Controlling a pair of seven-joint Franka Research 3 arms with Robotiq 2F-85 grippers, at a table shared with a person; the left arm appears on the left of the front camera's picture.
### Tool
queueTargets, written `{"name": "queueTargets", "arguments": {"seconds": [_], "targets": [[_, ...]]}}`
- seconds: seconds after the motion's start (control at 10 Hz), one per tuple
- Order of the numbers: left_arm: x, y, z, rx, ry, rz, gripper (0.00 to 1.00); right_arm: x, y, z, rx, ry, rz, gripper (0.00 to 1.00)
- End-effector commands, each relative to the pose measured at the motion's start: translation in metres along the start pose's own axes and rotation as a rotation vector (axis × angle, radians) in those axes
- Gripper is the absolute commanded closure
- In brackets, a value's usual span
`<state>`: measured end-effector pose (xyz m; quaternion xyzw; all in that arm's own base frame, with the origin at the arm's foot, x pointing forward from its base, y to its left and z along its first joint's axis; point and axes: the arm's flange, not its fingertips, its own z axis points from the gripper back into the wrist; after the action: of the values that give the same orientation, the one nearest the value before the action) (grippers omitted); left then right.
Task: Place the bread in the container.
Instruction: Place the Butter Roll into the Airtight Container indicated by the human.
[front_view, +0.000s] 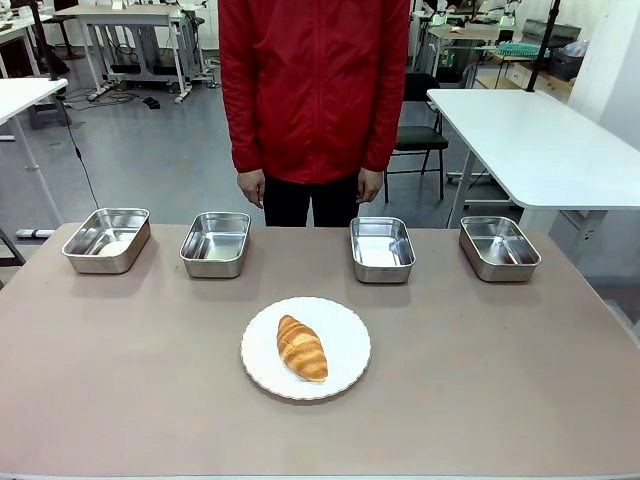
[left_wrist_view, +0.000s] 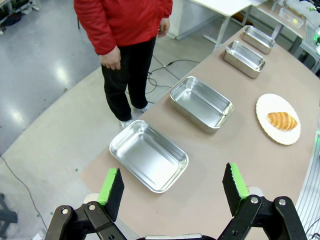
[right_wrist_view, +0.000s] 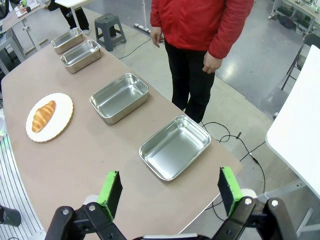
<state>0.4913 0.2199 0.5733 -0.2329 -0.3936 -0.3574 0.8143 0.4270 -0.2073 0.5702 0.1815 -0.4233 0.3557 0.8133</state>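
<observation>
The golden-brown croissant (front_view: 302, 348) lies on a round white plate (front_view: 345, 325) in the middle of the table. Four alike shallow steel trays stand empty in a row along the far edge: far left (front_view: 107, 239), left of middle (front_view: 216, 243), right of middle (front_view: 382, 249), far right (front_view: 499, 247). My left gripper (left_wrist_view: 173, 192) hangs open high up, on the near side of the leftmost tray (left_wrist_view: 149, 155), with the croissant (left_wrist_view: 281, 120) far off. My right gripper (right_wrist_view: 170, 194) is open high up, on the near side of the rightmost tray (right_wrist_view: 175, 147); the croissant (right_wrist_view: 43, 115) lies far off on its plate.
A person in a red jacket (front_view: 313, 80) stands at the far side behind the middle trays, with both hands hanging at the sides. A white table (front_view: 540, 140) stands behind on the right. Bare tabletop surrounds the plate.
</observation>
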Motion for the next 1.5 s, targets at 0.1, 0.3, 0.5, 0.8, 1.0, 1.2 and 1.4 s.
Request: {"name": "queueTargets", "arguments": {"seconds": [0.1, 0.3, 0.5, 0.8, 1.0, 1.2, 1.4], "targets": [[0.0011, -0.0010, 0.0015, -0.007, -0.002, -0.013, 0.00, 0.0005, 0.0000, -0.0003, 0.004, -0.005, 0.004, 0.00], [0.0011, -0.0010, 0.0015, -0.007, -0.002, -0.013, 0.00, 0.0005, 0.0000, -0.0003, 0.004, -0.005, 0.004, 0.00], [0.0011, -0.0010, 0.0015, -0.007, -0.002, -0.013, 0.00, 0.0005, 0.0000, -0.0003, 0.004, -0.005, 0.004, 0.00], [0.0011, -0.0010, 0.0015, -0.007, -0.002, -0.013, 0.00, 0.0005, 0.0000, -0.0003, 0.004, -0.005, 0.004, 0.00], [0.0011, -0.0010, 0.0015, -0.007, -0.002, -0.013, 0.00, 0.0005, 0.0000, -0.0003, 0.004, -0.005, 0.004, 0.00], [0.0011, -0.0010, 0.0015, -0.007, -0.002, -0.013, 0.00, 0.0005, 0.0000, -0.0003, 0.004, -0.005, 0.004, 0.00], [0.0011, -0.0010, 0.0015, -0.007, -0.002, -0.013, 0.00, 0.0005, 0.0000, -0.0003, 0.004, -0.005, 0.004, 0.00]]}}
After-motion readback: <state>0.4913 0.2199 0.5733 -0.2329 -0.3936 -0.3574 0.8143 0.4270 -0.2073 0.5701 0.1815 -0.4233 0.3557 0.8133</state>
